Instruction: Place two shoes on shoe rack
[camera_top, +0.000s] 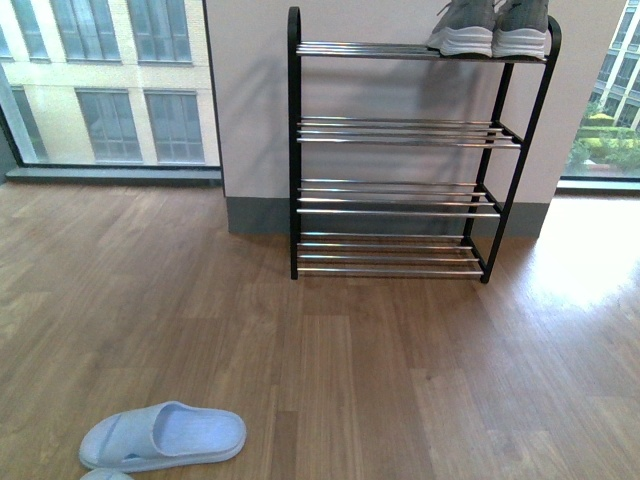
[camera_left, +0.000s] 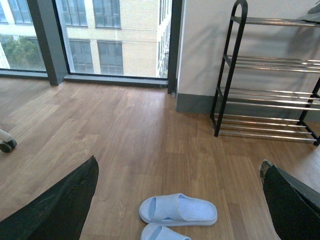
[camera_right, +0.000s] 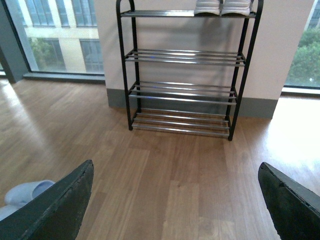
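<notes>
Dude, the two shoes (camera_top: 470, 35) sat atop the shoe rack (camera_top: 294, 150), right end, well beyond your open, empty left pincer (camera_left: 178, 167) and right pincer (camera_right: 176, 167).

A home-like room: wood floor (camera_top: 400, 380), tall windows (camera_top: 110, 80), shoe rack (camera_top: 400, 131), blue slippers (camera_left: 178, 209).

The floor (camera_top: 400, 380) ahead of me bears the shoe rack (camera_top: 400, 190), with 2 shoes (camera_top: 490, 28) at its top tier's right end, and 2 slippers (camera_left: 177, 210).
</notes>
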